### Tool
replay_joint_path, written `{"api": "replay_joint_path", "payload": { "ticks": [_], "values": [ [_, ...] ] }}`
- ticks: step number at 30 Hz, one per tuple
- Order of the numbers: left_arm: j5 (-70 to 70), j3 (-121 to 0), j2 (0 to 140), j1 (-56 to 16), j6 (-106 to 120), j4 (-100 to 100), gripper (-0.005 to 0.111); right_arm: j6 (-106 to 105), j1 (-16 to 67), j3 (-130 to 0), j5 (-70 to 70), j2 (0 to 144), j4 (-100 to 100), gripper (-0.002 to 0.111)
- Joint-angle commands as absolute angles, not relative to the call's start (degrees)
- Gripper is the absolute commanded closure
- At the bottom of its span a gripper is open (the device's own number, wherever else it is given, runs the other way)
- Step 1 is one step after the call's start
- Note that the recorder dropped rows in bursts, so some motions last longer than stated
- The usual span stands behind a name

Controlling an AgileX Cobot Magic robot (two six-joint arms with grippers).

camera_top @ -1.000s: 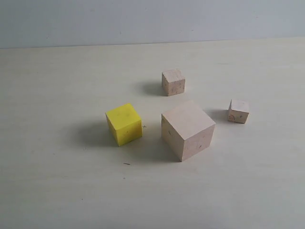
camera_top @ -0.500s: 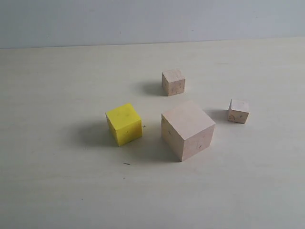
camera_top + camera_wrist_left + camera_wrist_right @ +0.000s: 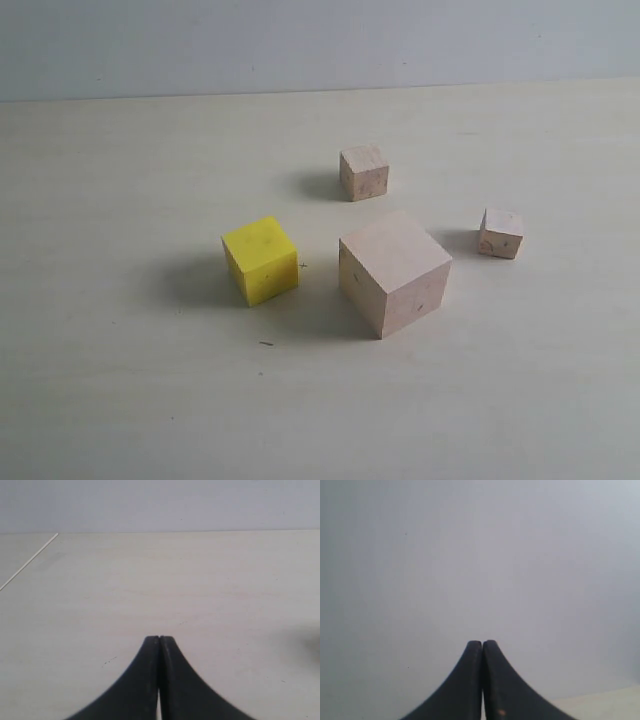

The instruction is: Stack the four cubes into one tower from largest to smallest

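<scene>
Four cubes stand apart on the pale table [image 3: 120, 400] in the exterior view, none stacked. The large pale wood cube [image 3: 394, 270] is in the middle. To its left sits the bright yellow cube [image 3: 260, 259]. Behind it stands a smaller pale wood cube [image 3: 363, 172], and to its right the smallest wood cube [image 3: 500, 233]. Neither arm shows in the exterior view. My left gripper [image 3: 159, 638] is shut over bare tabletop, holding nothing. My right gripper [image 3: 482, 643] is shut and empty, facing the grey wall; no cube shows in either wrist view.
A grey wall [image 3: 320, 45] runs along the table's far edge. In the left wrist view a thin white line [image 3: 30, 561] crosses the tabletop near one corner. A strip of table [image 3: 605, 705] shows low in the right wrist view.
</scene>
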State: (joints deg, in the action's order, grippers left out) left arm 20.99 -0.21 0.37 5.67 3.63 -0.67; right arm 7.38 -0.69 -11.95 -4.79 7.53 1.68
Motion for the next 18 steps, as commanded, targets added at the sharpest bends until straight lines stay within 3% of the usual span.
{"api": "replay_joint_path", "payload": {
  "ticks": [1, 5, 10, 14, 18],
  "values": [
    [20.26, 0.0, 0.0, 5.21, 3.16, -0.76, 0.107, 7.49, -0.65, -22.42, 5.69, 14.88, 1.11, 0.108],
    [20.26, 0.0, 0.0, 5.21, 3.16, -0.76, 0.107, 5.99, -0.65, -32.06, 17.76, 22.99, 4.23, 0.108],
    [19.66, 0.0, 0.0, 5.21, 3.16, -0.76, 0.107, -19.05, 2.62, -40.66, 31.55, 33.08, 24.31, 0.108],
    [16.86, 0.0, 0.0, 5.21, 3.16, -0.76, 0.107, -38.28, 6.39, -43.26, 44.43, 42.27, 39.08, 0.108],
    [12.86, 0.0, 0.0, 5.21, 3.16, -0.76, 0.107, -39.2, 7.37, -43.26, 48.77, 50.15, 39.83, 0.108]
  ]
}}
